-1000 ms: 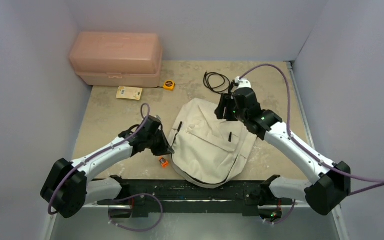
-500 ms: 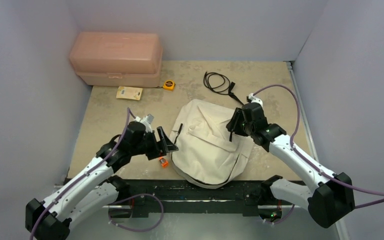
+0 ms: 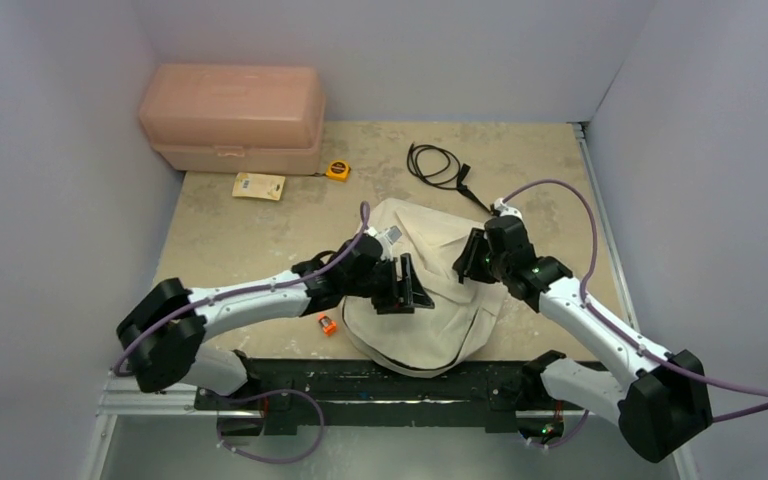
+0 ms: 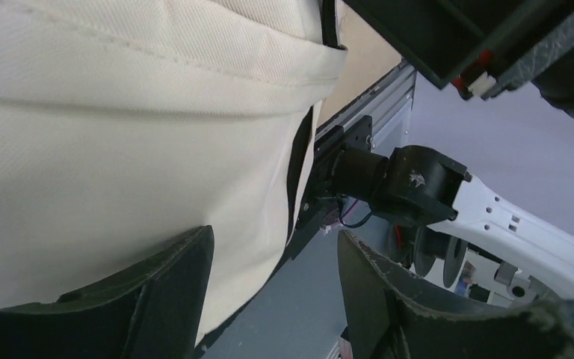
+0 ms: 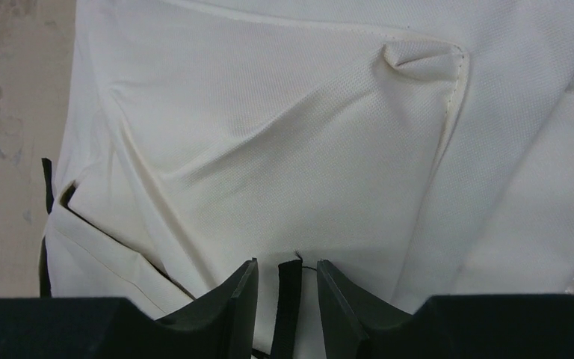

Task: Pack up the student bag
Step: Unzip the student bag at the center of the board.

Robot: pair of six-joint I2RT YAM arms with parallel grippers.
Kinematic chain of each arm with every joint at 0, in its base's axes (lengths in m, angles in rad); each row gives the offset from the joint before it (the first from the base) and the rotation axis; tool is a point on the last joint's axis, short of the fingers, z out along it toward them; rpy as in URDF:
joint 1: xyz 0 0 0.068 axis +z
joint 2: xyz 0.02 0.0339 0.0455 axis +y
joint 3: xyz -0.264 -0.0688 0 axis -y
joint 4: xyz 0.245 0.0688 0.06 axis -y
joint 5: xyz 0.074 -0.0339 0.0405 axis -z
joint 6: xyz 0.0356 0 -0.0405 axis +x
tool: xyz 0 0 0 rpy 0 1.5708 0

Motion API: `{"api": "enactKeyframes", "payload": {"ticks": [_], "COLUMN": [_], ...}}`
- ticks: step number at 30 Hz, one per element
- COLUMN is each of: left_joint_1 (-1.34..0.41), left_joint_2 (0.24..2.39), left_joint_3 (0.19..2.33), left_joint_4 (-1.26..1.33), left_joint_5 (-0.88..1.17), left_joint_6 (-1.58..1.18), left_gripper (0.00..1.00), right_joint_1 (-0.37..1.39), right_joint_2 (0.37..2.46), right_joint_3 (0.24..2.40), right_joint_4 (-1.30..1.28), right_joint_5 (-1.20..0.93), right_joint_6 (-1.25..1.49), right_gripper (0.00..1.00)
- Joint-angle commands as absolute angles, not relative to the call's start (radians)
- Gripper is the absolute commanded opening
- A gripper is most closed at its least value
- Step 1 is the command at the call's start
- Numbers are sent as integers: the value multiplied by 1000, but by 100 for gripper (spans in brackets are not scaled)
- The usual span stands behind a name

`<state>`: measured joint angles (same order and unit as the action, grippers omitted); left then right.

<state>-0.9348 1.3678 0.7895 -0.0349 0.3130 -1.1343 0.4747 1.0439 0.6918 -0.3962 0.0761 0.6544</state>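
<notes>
Pink plastic box (image 3: 232, 118) at the back, a tape measure (image 3: 337, 170) and yellowish card (image 3: 259, 186) just in front. Black cable (image 3: 437, 165) off right, tiny orange thing (image 3: 328, 324) near the front edge.

Legible text: none | yellow card (image 3: 259, 186), well beyond the left gripper (image 3: 410, 288): print too small to read

The student bag (image 3: 440, 315), cream fabric with black zipper lines, lies flat, front pocket up, at the table's (image 3: 240, 230) near edge.
</notes>
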Motion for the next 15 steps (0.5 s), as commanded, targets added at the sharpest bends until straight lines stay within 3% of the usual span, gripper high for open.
{"api": "enactKeyframes", "payload": {"ticks": [1, 3, 6, 7, 15], "left_joint_1": [-948, -948, -950, -950, -949], "left_joint_2": [1479, 1521, 1547, 1549, 1606], "left_joint_3": [822, 805, 772, 754, 671], "left_joint_4": [194, 234, 223, 211, 203], "left_joint_5": [330, 325, 282, 266, 196], "left_joint_6": [-1207, -1221, -1223, -1221, -1247], "left_gripper": [60, 58, 54, 53, 33], "right_joint_1": [477, 481, 487, 489, 609], "right_joint_2": [1043, 1034, 1012, 1008, 1011], "right_joint_3": [656, 655, 664, 667, 744], "right_joint_4": [-375, -373, -355, -345, -268], "right_joint_5": [41, 40, 21, 9, -8], "right_joint_6": [637, 633, 624, 622, 663], "right_gripper": [37, 28, 4, 0, 0]}}
